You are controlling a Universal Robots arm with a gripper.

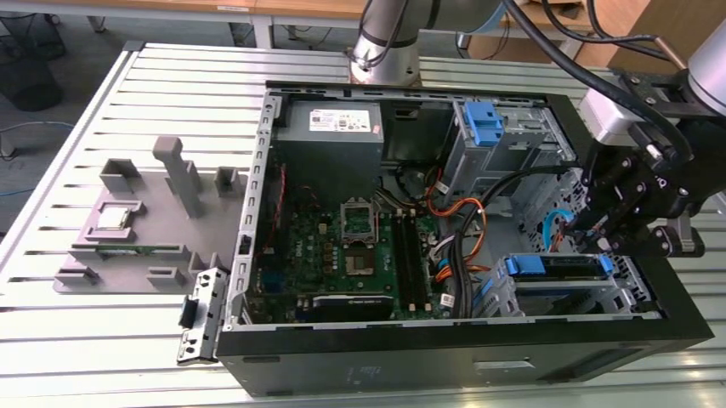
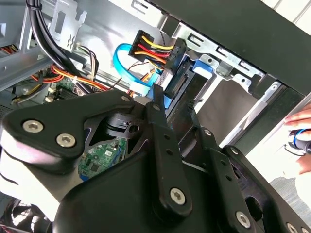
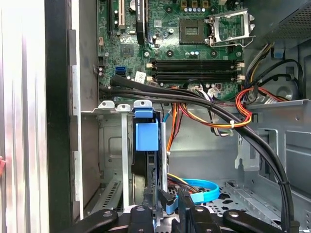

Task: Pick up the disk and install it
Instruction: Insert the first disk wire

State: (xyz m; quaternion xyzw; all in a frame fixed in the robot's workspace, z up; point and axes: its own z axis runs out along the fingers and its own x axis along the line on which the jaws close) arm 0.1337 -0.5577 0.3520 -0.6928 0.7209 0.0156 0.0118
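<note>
exterior view: the gripper [image 1: 621,223] hangs over the drive bay at the view's right end of the open case [image 1: 454,340], and the disk [image 1: 553,266], blue-railed, sits in that bay just below the fingers, long axis across the bay. second wrist view: the fingers [image 2: 156,112] stand close together by the disk's blue rail, and i cannot tell whether they pinch it. first wrist view: the disk [image 3: 146,145] stands on edge in the bay, in line with the gripper.
</note>
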